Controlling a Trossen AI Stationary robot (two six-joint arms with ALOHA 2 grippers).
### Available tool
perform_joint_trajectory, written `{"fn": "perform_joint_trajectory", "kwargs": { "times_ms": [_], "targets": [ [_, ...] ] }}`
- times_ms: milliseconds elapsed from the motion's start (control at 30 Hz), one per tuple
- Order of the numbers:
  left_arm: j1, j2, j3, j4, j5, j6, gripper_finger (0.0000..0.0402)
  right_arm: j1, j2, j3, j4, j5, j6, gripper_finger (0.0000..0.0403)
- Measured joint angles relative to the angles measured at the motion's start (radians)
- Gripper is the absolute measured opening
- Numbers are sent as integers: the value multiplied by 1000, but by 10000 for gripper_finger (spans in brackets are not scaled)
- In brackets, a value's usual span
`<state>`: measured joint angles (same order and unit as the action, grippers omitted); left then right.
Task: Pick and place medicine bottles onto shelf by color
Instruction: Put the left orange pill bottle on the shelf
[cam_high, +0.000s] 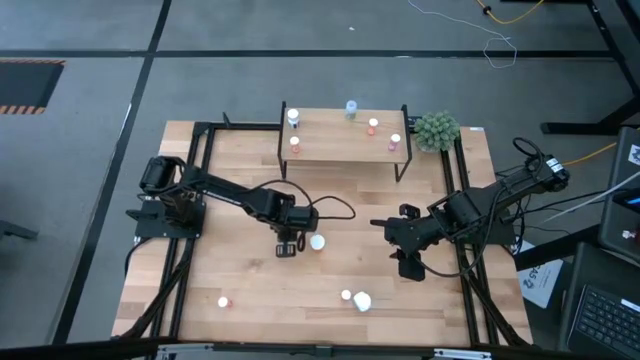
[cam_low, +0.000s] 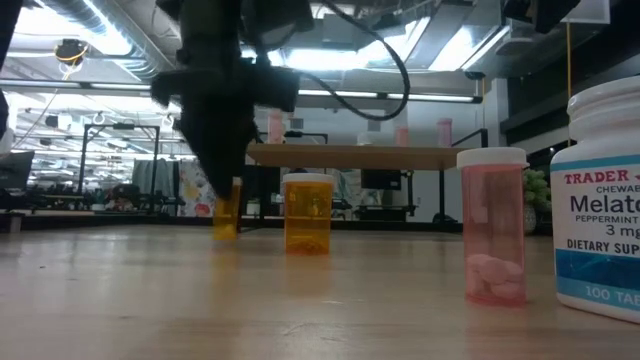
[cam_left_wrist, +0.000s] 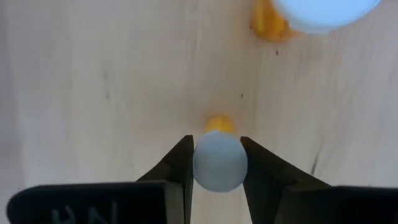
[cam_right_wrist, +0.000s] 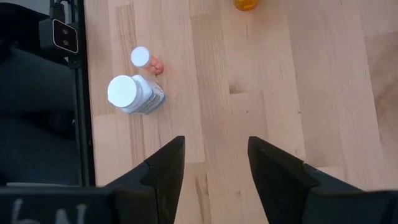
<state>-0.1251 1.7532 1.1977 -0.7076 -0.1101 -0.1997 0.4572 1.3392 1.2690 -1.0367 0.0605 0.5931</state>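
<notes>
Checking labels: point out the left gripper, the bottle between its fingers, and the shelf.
left gripper (cam_left_wrist: 217, 163): left wrist view, midway between fingertips.
bottle (cam_left_wrist: 219, 163): left wrist view, white cap.
shelf (cam_high: 335, 140): high view, board with small bottles.

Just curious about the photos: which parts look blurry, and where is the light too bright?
Low view: the dark left gripper is smeared, the white melatonin bottle is cut off by the frame edge, and the ceiling lights glare. Left wrist view: the small white-capped orange bottle between the fingers looks soft. High view: even light, little shadow.

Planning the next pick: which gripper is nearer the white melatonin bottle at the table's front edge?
Right. The right gripper hangs open just beyond the white melatonin bottle. The left gripper is farther off, closing around a small orange bottle.
</notes>
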Motion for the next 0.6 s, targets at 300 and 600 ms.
{"fn": "perform_joint_trajectory", "kwargs": {
  "times_ms": [300,600],
  "targets": [
    [65,-7,386,-239,-158,202,87,0,0,0,0,0,-2,179],
    [324,-8,678,-214,-177,459,91,0,0,0,0,0,-30,179]
  ]
}}
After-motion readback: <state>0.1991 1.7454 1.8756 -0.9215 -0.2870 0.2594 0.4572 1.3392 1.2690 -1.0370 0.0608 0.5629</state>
